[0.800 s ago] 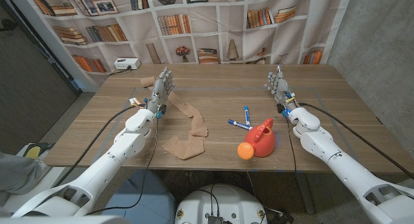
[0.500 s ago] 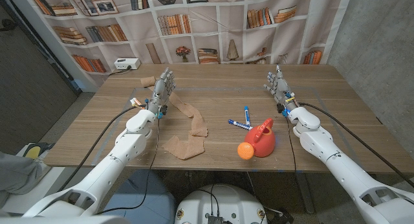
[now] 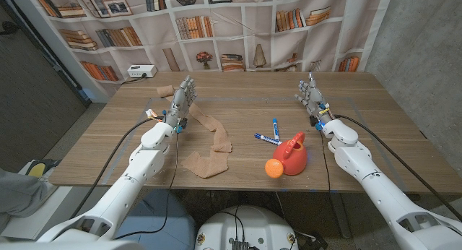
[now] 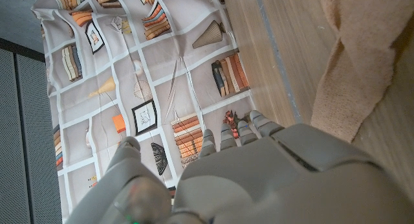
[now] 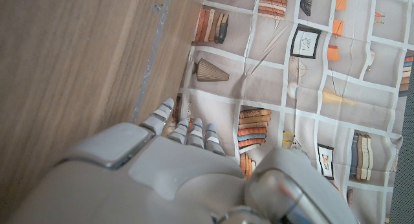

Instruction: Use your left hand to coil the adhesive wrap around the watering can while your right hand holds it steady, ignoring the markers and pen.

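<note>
Nothing grasped: left hand (image 3: 182,100) upper left, right hand (image 3: 311,95) upper right, fingers released. Watering can (image 3: 291,155) lower centre-right near the counter (image 3: 390,134) front edge; adhesive wrap (image 3: 209,145) loose at centre-left. Risks: can nudged off that edge, markers (image 3: 270,134) just beside it snagged. Open room upper centre.

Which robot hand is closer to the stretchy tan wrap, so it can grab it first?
The left hand. It stands right beside the adhesive wrap on the table's left side. The right hand is far across, beyond the red watering can.
</note>
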### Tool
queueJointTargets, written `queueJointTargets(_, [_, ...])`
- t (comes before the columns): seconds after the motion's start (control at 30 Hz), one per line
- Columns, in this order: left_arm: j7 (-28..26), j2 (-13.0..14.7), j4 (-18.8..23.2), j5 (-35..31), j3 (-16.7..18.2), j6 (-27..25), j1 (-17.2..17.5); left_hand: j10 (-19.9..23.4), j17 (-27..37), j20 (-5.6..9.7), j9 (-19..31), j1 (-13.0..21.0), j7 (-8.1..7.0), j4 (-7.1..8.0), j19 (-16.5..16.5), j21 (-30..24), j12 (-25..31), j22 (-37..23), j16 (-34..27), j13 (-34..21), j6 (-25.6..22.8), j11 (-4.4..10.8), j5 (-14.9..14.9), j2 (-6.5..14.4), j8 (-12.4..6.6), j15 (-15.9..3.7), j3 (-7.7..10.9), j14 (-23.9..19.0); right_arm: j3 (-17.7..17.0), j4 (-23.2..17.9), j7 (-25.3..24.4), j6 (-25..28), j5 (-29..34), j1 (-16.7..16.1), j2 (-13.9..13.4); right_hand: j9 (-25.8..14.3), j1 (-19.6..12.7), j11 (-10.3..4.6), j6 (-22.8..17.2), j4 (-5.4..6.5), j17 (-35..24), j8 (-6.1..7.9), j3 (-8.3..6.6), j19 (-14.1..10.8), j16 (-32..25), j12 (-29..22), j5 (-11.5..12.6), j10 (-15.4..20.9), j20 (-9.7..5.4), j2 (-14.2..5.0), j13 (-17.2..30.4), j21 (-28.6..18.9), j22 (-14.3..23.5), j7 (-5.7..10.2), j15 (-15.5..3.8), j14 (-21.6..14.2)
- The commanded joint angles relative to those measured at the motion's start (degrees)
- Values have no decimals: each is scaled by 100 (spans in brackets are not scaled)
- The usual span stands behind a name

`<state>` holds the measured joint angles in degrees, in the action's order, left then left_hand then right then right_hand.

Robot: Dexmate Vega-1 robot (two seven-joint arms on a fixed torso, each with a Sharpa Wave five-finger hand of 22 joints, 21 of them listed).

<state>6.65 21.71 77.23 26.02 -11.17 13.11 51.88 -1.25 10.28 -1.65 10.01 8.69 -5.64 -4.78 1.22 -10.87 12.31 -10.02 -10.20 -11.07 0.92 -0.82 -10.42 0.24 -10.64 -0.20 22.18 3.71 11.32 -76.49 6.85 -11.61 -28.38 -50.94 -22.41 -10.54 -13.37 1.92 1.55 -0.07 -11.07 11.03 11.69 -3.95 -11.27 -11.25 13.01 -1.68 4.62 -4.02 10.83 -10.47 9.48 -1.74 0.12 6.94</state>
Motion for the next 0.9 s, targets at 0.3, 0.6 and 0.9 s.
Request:
queueJointTargets(0.3, [253,-53,399,-123,279,65,320,-62,9,-49,25,69,-19,-32,-21,-19,8,-9,-27,-16,62,-36,-30,12,8,39,31,80,-176,23,181,-214,293,-86,142,-20,-127,38,15,-50,-19,28,9,27,-28,-26,10,-1,37,12,22,-21,24,-53,17,46])
queueJointTargets(0.6, [259,-81,309,-152,284,66,276,-91,8,-53,25,78,-11,-42,-37,-15,-4,-9,-23,-16,76,-29,-28,28,10,46,37,103,-161,-32,199,-276,396,-116,55,-21,-211,35,16,-100,-18,33,-14,59,-26,-24,4,-2,45,18,22,-10,23,-52,17,51])
queueJointTargets(0.9, [123,-61,434,-289,247,-57,261,-87,8,-40,25,84,-7,-53,-44,-14,-4,-9,-22,-17,69,-30,-26,39,4,34,41,120,-284,-63,437,-433,250,-176,-69,-21,-280,42,15,-142,-17,36,-30,71,-20,-23,-4,-1,47,27,22,-10,23,-49,18,66])
